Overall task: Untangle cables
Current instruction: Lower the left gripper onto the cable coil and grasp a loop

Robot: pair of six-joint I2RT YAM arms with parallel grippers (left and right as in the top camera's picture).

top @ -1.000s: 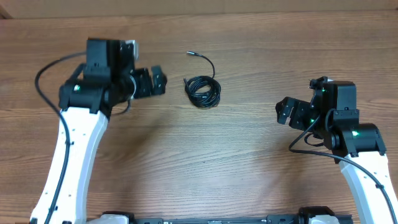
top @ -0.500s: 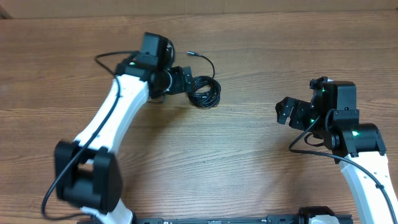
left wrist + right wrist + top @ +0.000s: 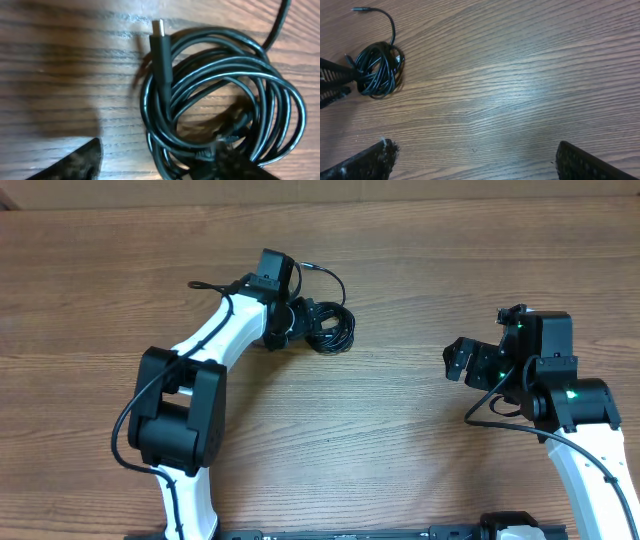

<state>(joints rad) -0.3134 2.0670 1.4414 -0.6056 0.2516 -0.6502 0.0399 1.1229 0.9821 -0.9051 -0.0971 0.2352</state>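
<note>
The left claw [image 3: 305, 315] is down at the surface [image 3: 400, 440] with its jaws apart, and the cables [image 3: 330, 328] lie right at its tips as one tight black coil. In the left wrist view the coil [image 3: 162, 85] fills the space just ahead of the claw [image 3: 155, 152]. One finger [image 3: 75, 162] sits off to the coil's side over bare wood, and the other finger overlaps the coil's near edge. Whether that finger touches the cords cannot be told. A silver plug tip [image 3: 159, 26] points away from the claw on the far side of the coil, its black stem lying across the loops. From the coil a single loose cord curves off beyond the claw to a second small tip [image 3: 305, 266]. The right claw [image 3: 455, 360] hangs well apart from the cables, its jaws wide apart with nothing but wood grain between them. In its own view the two fingers [image 3: 375, 160] frame the bottom corners. The coil [image 3: 377, 70] lies far ahead and to one side of this claw [image 3: 475, 155], with the loose end [image 3: 357, 9] arching beyond it.
</note>
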